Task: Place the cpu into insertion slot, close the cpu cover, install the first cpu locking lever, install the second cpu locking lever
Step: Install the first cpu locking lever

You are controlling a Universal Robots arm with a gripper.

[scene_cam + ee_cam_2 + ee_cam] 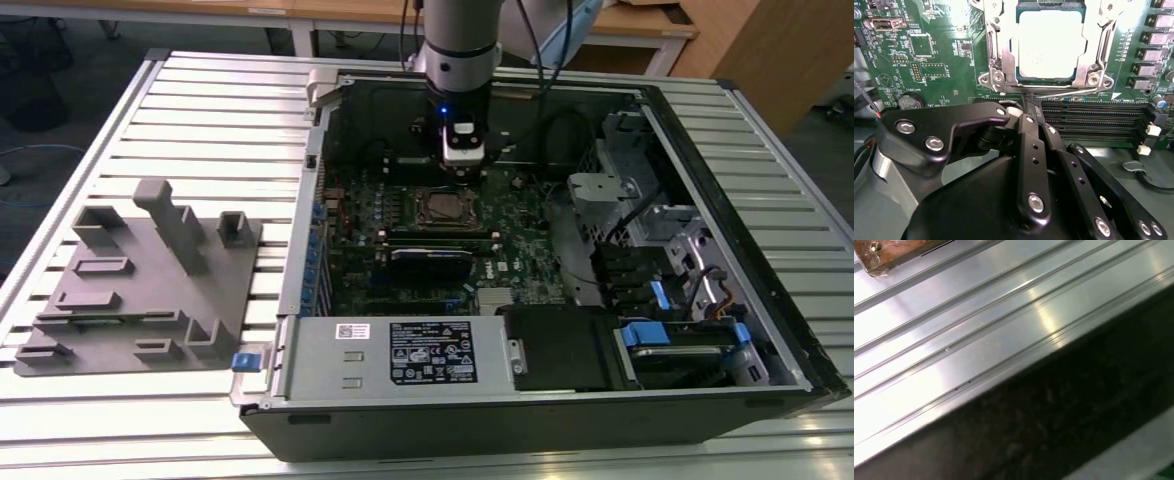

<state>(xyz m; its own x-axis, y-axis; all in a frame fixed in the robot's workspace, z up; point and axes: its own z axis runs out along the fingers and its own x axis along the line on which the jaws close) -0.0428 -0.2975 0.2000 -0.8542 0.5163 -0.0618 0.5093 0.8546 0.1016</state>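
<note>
In the second wrist view the cpu (1051, 44), a pale silvery square, lies in the insertion slot (1046, 80). The cpu cover (996, 50) is down over it as a silvery frame around its edges. A thin metal locking lever (1079, 92) runs along the socket's near side. My gripper (1030, 102) is shut, its black fingers (1026, 140) pressed together with the tips right at that lever. In the exterior view the gripper (461, 172) hangs just behind the socket (441, 207) inside the open computer case (307, 300).
Black memory slots (1094, 120) lie beside the fingers. A grey fixture plate (134, 280) sits on the grooved metal table (200, 110) at the exterior view's left. The power supply (400, 350) and drive cage (667, 250) fill the case's front and right.
</note>
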